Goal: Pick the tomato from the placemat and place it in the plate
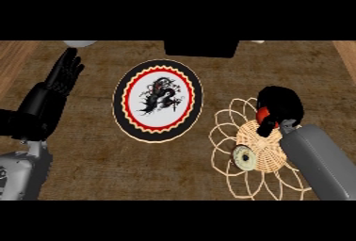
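A round plate [158, 100] with a black rim, red ring and dark drawing lies on the counter's middle. To its right lies a woven placemat [259, 149] with looped edges. My right hand [279, 107] is curled over the red tomato [263, 115] at the placemat's upper edge, so only a sliver of red shows. My left hand [61, 77] rests open at the left, fingers up, well apart from the plate.
A round sliced piece with a pale rim [244, 157] sits on the placemat's left part. A black box [201, 47] stands at the counter's far edge, with a white object [81, 43] at the far left.
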Controlling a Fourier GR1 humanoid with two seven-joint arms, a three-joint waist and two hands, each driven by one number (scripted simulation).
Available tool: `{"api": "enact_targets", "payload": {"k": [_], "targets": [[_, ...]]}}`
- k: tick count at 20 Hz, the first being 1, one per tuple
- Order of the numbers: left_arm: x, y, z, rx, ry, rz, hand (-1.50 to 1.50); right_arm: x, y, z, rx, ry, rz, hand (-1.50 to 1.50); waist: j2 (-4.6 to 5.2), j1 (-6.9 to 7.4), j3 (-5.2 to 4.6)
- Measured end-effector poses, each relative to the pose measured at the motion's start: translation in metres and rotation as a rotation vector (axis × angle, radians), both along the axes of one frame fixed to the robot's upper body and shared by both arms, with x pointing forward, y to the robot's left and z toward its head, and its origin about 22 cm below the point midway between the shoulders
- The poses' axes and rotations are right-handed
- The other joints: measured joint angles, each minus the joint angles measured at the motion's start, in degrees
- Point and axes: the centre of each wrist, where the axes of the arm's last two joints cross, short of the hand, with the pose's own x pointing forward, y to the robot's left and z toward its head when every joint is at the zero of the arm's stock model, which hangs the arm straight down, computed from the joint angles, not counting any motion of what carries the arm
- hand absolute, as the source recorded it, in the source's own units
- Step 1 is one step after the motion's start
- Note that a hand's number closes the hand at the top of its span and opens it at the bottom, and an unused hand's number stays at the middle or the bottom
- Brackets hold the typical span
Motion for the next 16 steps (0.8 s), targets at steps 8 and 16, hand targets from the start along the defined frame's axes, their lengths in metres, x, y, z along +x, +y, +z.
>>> {"api": "enact_targets", "payload": {"k": [8,16], "targets": [[0.007,-0.019,0.011,-0.001,-0.043,-0.083,0.0,0.037,0.001,0.076,-0.004,-0.171,0.507,1.5,2.5,5.53,0.44],[0.01,-0.027,0.013,-0.005,-0.045,-0.102,0.0,0.061,-0.014,0.123,0.259,-0.273,0.916,1.5,2.62,5.36,0.48]]}}
